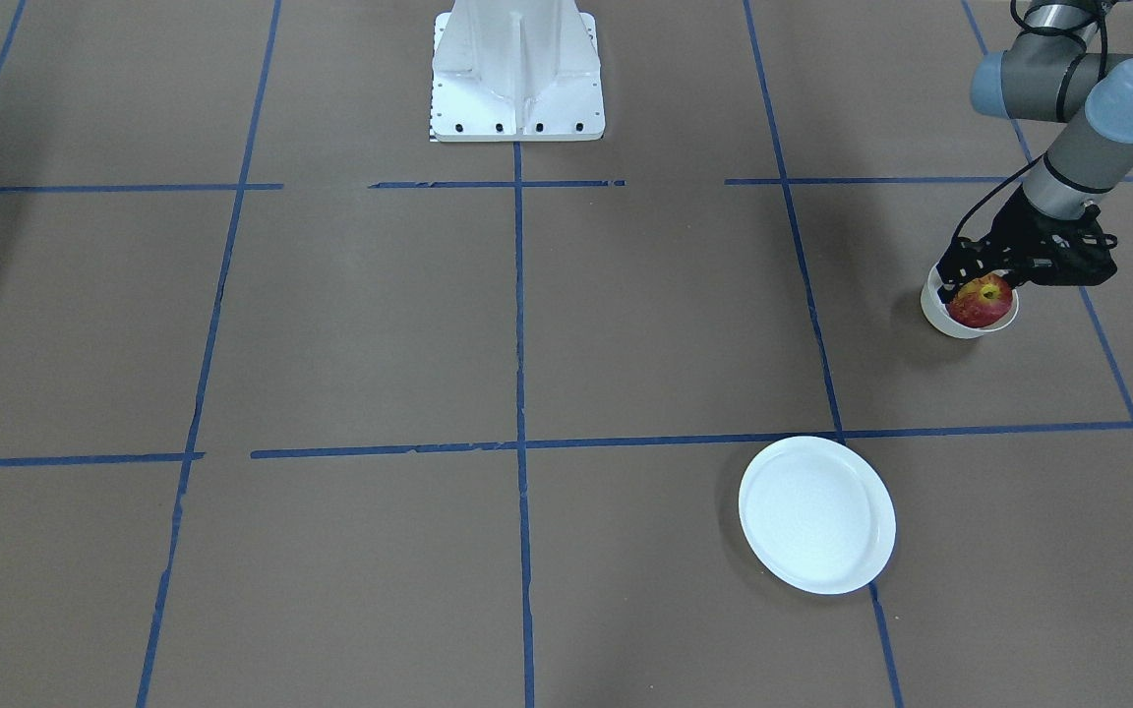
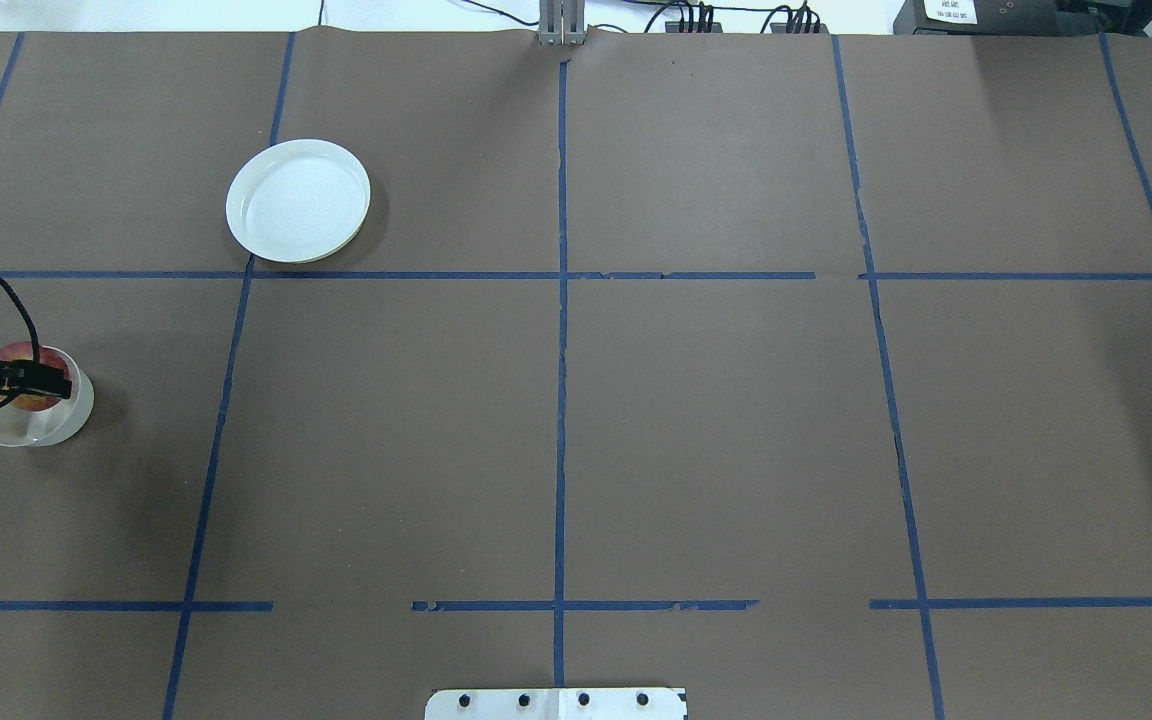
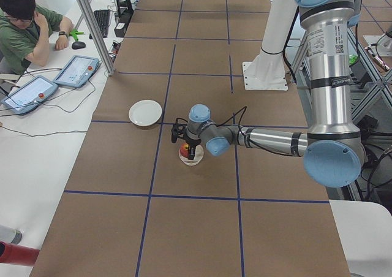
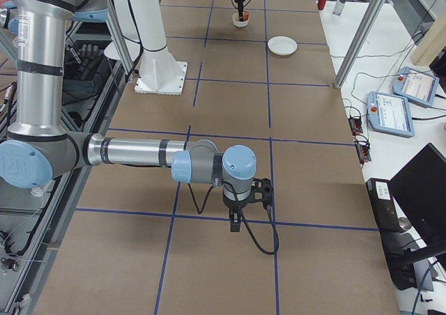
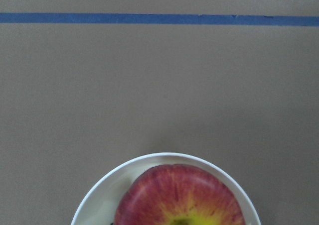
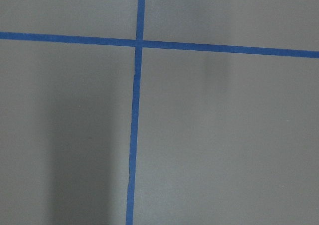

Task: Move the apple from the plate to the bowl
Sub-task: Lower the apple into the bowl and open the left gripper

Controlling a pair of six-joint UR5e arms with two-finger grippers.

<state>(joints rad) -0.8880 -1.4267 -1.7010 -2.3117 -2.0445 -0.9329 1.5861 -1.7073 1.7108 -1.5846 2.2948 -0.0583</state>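
While the apple (image 1: 982,303) sits in the bowl (image 1: 950,327) on the brown paper table cover (image 1: 626,324), crossed by blue tape lines (image 1: 519,324), the left gripper (image 1: 970,278) hangs over it. I cannot tell whether its fingers clamp the fruit. Seen from overhead, the plate (image 2: 298,200) lies at two o'clock from the bowl. The right gripper (image 4: 235,224) is open and empty. An operator (image 3: 18,32) sits beside the table.

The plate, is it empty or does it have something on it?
Empty: the plate shows bare white; the apple sits in the bowl.
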